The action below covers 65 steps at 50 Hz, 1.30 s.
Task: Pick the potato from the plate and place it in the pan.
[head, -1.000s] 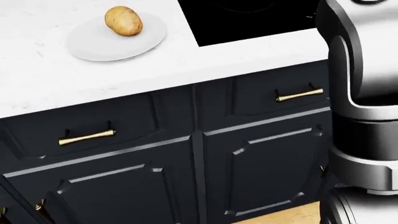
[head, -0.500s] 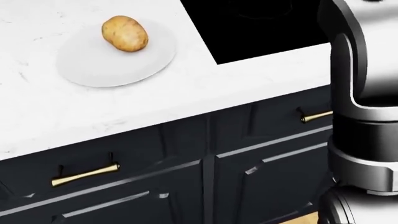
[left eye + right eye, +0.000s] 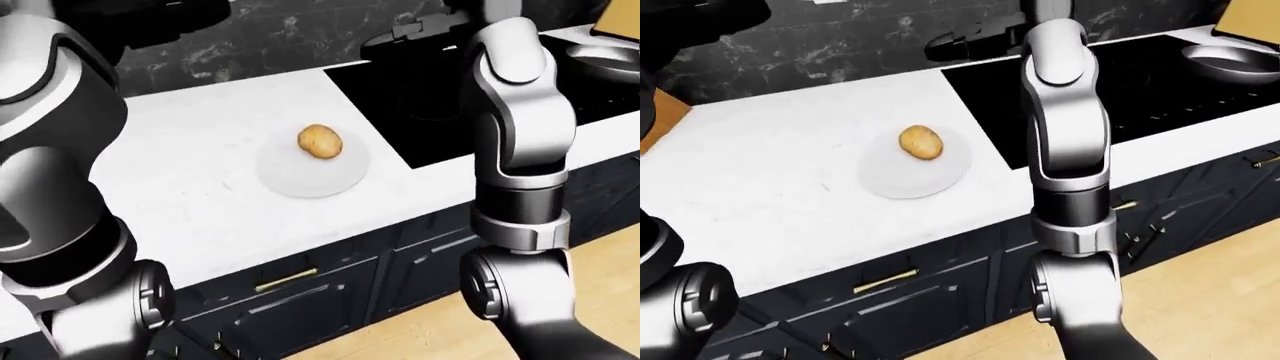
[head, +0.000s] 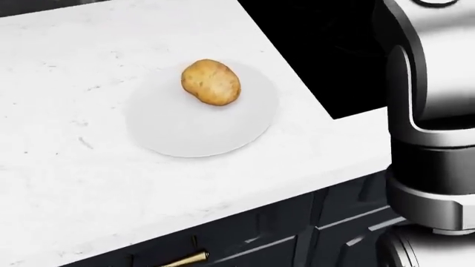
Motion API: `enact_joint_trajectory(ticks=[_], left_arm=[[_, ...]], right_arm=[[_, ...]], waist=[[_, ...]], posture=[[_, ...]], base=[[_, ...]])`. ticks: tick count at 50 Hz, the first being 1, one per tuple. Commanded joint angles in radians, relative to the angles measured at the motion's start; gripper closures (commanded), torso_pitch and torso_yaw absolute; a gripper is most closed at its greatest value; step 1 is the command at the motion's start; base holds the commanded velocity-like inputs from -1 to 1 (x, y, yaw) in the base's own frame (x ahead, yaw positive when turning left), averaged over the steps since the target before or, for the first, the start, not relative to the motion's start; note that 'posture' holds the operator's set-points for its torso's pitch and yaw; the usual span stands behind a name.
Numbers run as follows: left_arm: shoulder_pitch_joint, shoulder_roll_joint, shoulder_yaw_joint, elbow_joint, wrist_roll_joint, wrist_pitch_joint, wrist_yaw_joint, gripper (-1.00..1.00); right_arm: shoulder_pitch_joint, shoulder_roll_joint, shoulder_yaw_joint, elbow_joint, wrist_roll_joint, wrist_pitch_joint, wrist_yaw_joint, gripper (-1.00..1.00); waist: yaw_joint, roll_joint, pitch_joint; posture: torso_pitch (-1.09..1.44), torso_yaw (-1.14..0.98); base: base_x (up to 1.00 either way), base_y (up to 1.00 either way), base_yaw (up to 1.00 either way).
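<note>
A tan, speckled, oval potato (image 4: 211, 82) lies on the far part of a round white plate (image 4: 185, 130), on the white marble counter (image 4: 67, 167). To the right, the black cooktop (image 3: 1140, 75) carries a grey pan (image 3: 1232, 60) at its far right, well apart from the plate. The right arm (image 3: 1065, 150) rises between plate and pan, hiding part of the cooktop. Neither hand shows, so whether their fingers are released or clenched cannot be told.

Open table (image 4: 67, 144) surrounds the plate (image 4: 178, 133) on every side. The potato (image 4: 211, 82) sits uncovered. The right arm (image 3: 1065, 150) rises in front of the cooktop, between plate and pan (image 3: 1230, 61).
</note>
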Motion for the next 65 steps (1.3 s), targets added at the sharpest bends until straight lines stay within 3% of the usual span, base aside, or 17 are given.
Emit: enact_joint_trajectory(ticks=[1, 7, 10, 11, 17, 18, 19, 20, 25, 26, 28, 30, 34, 38, 39, 44, 65], left_arm=[[-0.035, 0.006, 0.000, -0.012, 0.003, -0.015, -0.003, -1.00], [-0.034, 0.004, 0.000, -0.013, 0.008, -0.014, -0.006, -1.00], [-0.034, 0.003, 0.001, -0.011, 0.010, -0.015, -0.007, -1.00], [-0.032, 0.003, 0.000, -0.011, 0.011, -0.016, -0.007, -1.00], [-0.031, 0.002, 0.000, -0.010, 0.015, -0.019, -0.010, -1.00], [-0.033, 0.002, 0.001, -0.010, 0.015, -0.018, -0.009, -1.00], [-0.033, 0.001, 0.000, -0.011, 0.015, -0.017, -0.009, -1.00], [-0.033, 0.001, 0.000, -0.012, 0.014, -0.016, -0.009, -1.00], [-0.034, 0.002, 0.001, -0.010, 0.015, -0.016, -0.009, -1.00], [-0.035, 0.002, 0.001, -0.012, 0.014, -0.013, -0.008, -1.00], [-0.035, 0.002, 0.000, -0.011, 0.015, -0.015, -0.008, -1.00], [-0.033, 0.001, 0.000, -0.012, 0.015, -0.015, -0.009, -1.00], [-0.031, 0.000, -0.001, -0.011, 0.018, -0.018, -0.011, -1.00], [-0.033, 0.000, -0.001, -0.009, 0.020, -0.017, -0.012, -1.00], [-0.033, 0.000, -0.001, -0.010, 0.020, -0.017, -0.013, -1.00], [-0.035, 0.001, 0.003, -0.016, 0.016, -0.009, -0.009, -1.00], [-0.043, 0.008, 0.004, -0.015, 0.005, -0.008, -0.003, -1.00]], right_arm=[[-0.036, -0.018, -0.015, -0.019, 0.003, -0.007, -0.007, -1.00], [-0.045, -0.017, 0.007, 0.024, -0.024, 0.004, 0.007, -1.00], [-0.035, -0.014, 0.003, -0.015, -0.030, 0.015, 0.004, -1.00], [-0.030, 0.002, -0.031, -0.017, -0.001, -0.023, -0.017, -1.00], [-0.026, -0.021, -0.006, -0.018, -0.007, -0.011, -0.004, -1.00], [-0.025, -0.021, -0.007, -0.019, -0.011, -0.013, -0.007, -1.00], [-0.025, -0.020, -0.008, -0.019, -0.010, -0.015, -0.006, -1.00], [-0.025, -0.021, -0.007, -0.021, -0.011, -0.016, -0.004, -1.00], [-0.026, -0.023, -0.009, -0.029, -0.009, -0.002, 0.008, -1.00], [-0.026, -0.023, -0.010, -0.029, -0.007, 0.000, 0.009, -1.00], [-0.029, -0.025, -0.007, -0.022, -0.012, 0.010, 0.011, -1.00], [-0.028, -0.027, -0.006, -0.017, -0.017, 0.012, 0.013, -1.00], [-0.030, -0.034, -0.011, -0.020, -0.025, 0.028, 0.012, -1.00], [-0.029, -0.034, -0.005, -0.013, -0.036, 0.042, 0.017, -1.00], [-0.028, -0.033, 0.000, -0.011, -0.040, 0.047, 0.024, -1.00], [-0.019, -0.025, 0.019, -0.012, -0.068, 0.081, 0.067, -1.00], [-0.009, -0.009, 0.022, -0.014, -0.144, 0.133, 0.155, -1.00]], waist=[[-0.014, 0.012, -0.029], [-0.022, -0.049, 0.000], [-0.018, -0.058, -0.009], [-0.015, -0.062, -0.012], [0.004, -0.098, -0.025], [0.022, -0.101, -0.046], [0.031, -0.116, -0.046], [0.029, -0.100, -0.040], [0.044, -0.108, -0.064], [0.042, -0.120, -0.060], [0.014, -0.136, -0.017], [0.025, -0.129, -0.025], [0.011, -0.116, -0.013], [-0.014, -0.056, -0.028], [-0.013, -0.071, -0.020], [-0.019, -0.077, -0.033], [-0.013, -0.075, -0.031]], posture=[[0.00, 0.00], [0.00, 0.00], [0.00, 0.00], [0.00, 0.00], [0.00, 0.00], [0.00, 0.00], [0.00, 0.00], [0.00, 0.00], [0.00, 0.00], [0.00, 0.00], [0.00, 0.00], [0.00, 0.00], [0.00, 0.00], [0.00, 0.00], [0.00, 0.00], [0.00, 0.00], [0.00, 0.00]], base=[[0.00, 0.00, 0.00], [0.00, 0.00, 0.00], [0.00, 0.00, 0.00], [0.00, 0.00, 0.00], [0.00, 0.00, 0.00], [0.00, 0.00, 0.52], [0.00, 0.00, 0.98], [0.00, 0.00, 1.00], [0.00, 0.00, 1.00], [0.00, 0.00, 1.00], [0.00, 0.00, 0.50], [0.00, 0.00, 0.00], [0.00, 0.00, 0.00], [0.00, 0.00, 0.00], [0.00, 0.00, 0.00], [0.00, 0.00, 0.00], [0.00, 0.00, 0.00]])
